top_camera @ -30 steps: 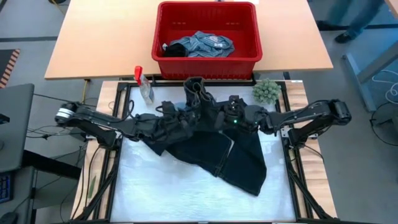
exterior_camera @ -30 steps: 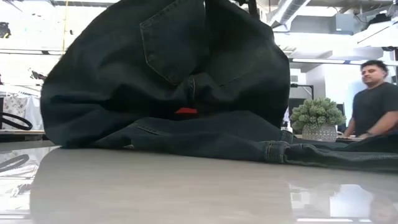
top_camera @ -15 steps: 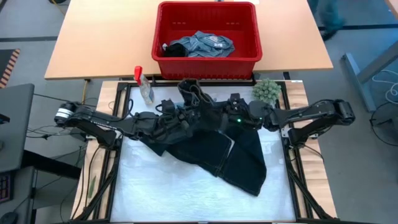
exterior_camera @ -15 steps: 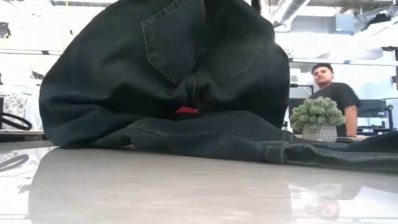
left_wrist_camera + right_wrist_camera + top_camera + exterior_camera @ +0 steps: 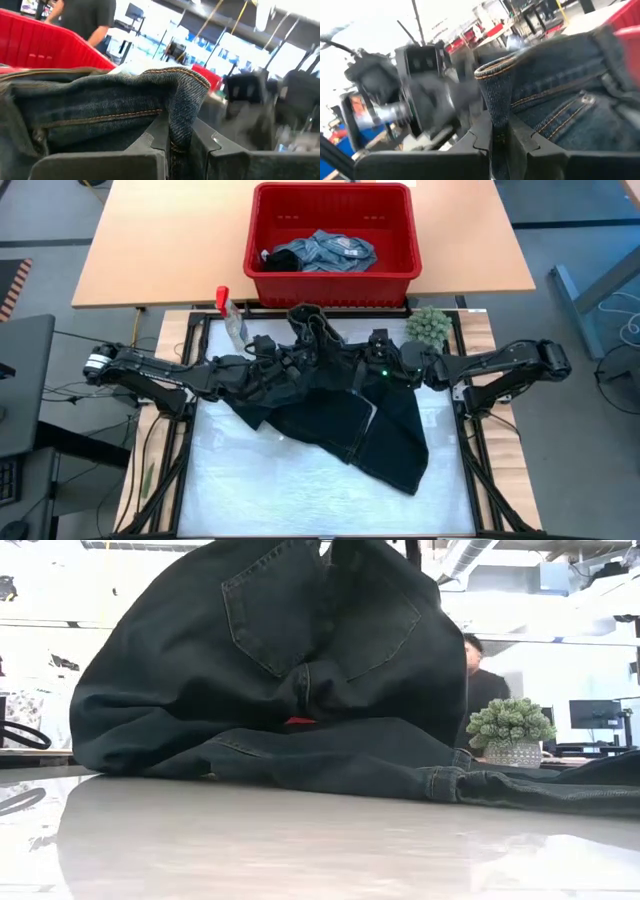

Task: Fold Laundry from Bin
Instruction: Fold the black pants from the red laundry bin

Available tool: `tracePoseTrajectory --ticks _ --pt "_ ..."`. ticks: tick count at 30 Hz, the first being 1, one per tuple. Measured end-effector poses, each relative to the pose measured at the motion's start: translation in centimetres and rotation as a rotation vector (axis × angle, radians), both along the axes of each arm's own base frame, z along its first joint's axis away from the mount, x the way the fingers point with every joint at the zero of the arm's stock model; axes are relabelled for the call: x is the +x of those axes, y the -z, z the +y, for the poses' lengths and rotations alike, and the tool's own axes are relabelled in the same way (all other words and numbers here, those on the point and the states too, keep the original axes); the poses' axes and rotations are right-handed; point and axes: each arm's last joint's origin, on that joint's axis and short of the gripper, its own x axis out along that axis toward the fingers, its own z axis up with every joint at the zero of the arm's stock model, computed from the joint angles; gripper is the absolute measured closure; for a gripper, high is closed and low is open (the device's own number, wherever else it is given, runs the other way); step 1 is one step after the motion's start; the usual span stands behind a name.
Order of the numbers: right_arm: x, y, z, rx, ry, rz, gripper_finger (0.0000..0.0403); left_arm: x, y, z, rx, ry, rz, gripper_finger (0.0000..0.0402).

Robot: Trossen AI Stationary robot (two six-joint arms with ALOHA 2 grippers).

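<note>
The red bin (image 5: 332,235) stands on the far wooden tabletop (image 5: 160,250), behind the work area, and in it lies a crumpled grey-blue denim garment (image 5: 322,252) against the near wall; a black cloth lies beside it at the left. In front of the bin, on the white tabletop (image 5: 300,490), lie the dark jeans (image 5: 365,425). Their waist part is lifted up between the two arms, while the legs are spread flat toward the near right. The left claw (image 5: 283,362) is clenched on a fold of the jeans waistband, and in its wrist view the denim edge (image 5: 175,95) sits pinched between the two fingers. The right claw (image 5: 352,365) is also clenched on the waistband, just beside the left one, with a stitched fold standing up between its fingers (image 5: 480,135). From the low view the jeans rise like a dark mound with a back pocket (image 5: 270,615) facing the camera. A spray bottle (image 5: 232,317) and a small potted plant (image 5: 428,326) stand near the bin's front corners. A person (image 5: 482,680) shows in the room behind.
</note>
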Motion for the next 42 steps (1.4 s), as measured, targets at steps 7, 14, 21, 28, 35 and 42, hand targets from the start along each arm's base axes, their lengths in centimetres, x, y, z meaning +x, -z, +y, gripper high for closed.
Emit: tracePoseTrajectory --ticks 7,14,21,28,35,42 --pt "1.7 1.0 0.3 -0.006 -0.055 -0.011 0.0345 0.9 0.8 0.4 -0.040 0.003 -0.016 0.0383" --pt "3.0 1.4 0.6 -0.033 -0.118 0.014 0.0282 1.2 1.2 0.4 -0.051 0.002 -0.010 0.0383" --pt "3.2 1.6 0.6 -0.030 -0.133 0.032 0.0135 1.3 1.4 0.4 -0.053 0.014 0.002 0.0383" --pt "3.1 2.3 0.6 -0.109 -0.037 0.124 0.0076 1.3 1.4 0.4 -0.120 0.024 -0.049 0.0383" --pt "3.0 2.6 0.6 -0.150 0.067 0.173 0.0082 1.4 1.4 0.4 -0.162 0.046 -0.074 0.0383" --pt "3.4 2.8 0.7 -0.150 0.046 0.151 0.0083 2.0 2.5 0.6 -0.194 0.034 -0.045 0.0383"
